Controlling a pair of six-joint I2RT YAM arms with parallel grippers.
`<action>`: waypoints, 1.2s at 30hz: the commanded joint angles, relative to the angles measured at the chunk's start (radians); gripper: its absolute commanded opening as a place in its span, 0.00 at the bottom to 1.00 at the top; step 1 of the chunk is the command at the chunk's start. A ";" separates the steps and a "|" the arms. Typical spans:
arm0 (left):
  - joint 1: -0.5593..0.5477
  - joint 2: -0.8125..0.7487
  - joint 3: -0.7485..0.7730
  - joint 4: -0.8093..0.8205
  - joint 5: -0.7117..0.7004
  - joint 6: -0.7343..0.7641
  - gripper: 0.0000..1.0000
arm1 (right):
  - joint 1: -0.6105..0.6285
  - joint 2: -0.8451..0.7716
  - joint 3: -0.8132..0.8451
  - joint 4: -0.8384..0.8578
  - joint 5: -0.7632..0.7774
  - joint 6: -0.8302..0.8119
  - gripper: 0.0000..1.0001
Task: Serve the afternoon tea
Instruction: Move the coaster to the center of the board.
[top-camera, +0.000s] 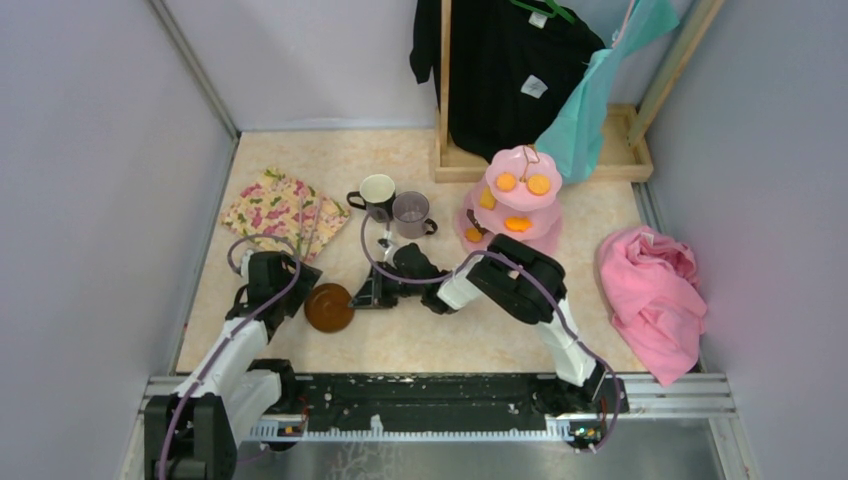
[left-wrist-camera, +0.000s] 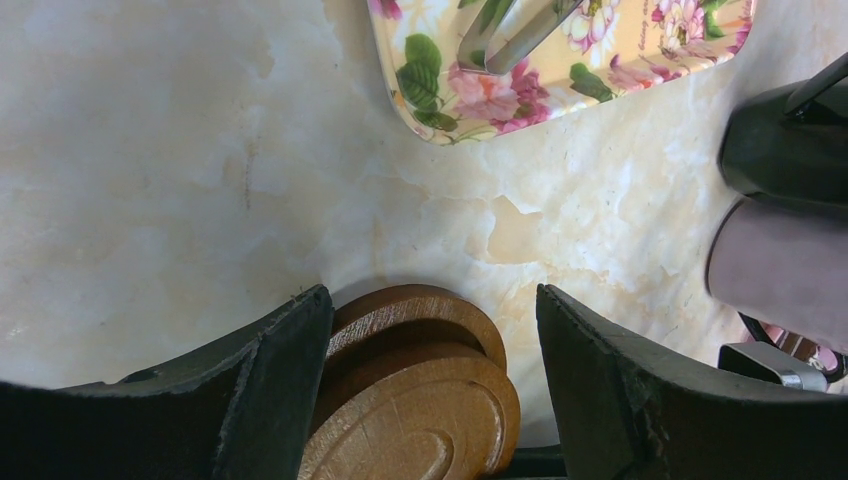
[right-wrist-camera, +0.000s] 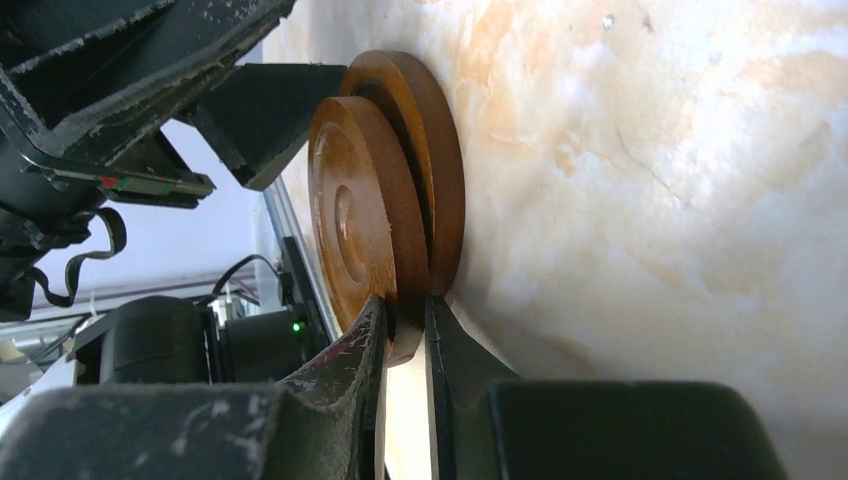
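Two round brown coasters (top-camera: 329, 308) lie stacked on the marble tabletop. My right gripper (top-camera: 360, 297) reaches in from the right and is shut on the rim of the top coaster (right-wrist-camera: 350, 210), which sits offset over the lower coaster (right-wrist-camera: 445, 160). My left gripper (left-wrist-camera: 435, 300) is open and straddles the stack (left-wrist-camera: 420, 400), with its left finger against the coasters' side. The black mug (top-camera: 376, 195) and the smoky mug (top-camera: 411, 213) stand just behind. The pink three-tier stand (top-camera: 520, 215) holds orange snacks (top-camera: 538, 184).
A flower-patterned tray (top-camera: 283, 212) with metal cutlery (left-wrist-camera: 500, 30) lies at the back left. A pink cloth (top-camera: 655, 290) lies at the right. A wooden rack with hanging clothes (top-camera: 520, 70) stands at the back. Walls close in on both sides.
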 joint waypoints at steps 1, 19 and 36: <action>-0.015 0.035 -0.073 -0.150 0.057 -0.005 0.82 | -0.023 -0.085 -0.033 0.023 0.028 -0.038 0.08; -0.017 -0.008 -0.098 -0.140 0.073 -0.012 0.83 | -0.119 -0.277 -0.280 0.075 0.071 -0.053 0.07; -0.053 0.076 -0.112 0.004 0.123 -0.057 0.82 | -0.250 -0.435 -0.519 0.128 0.196 -0.008 0.08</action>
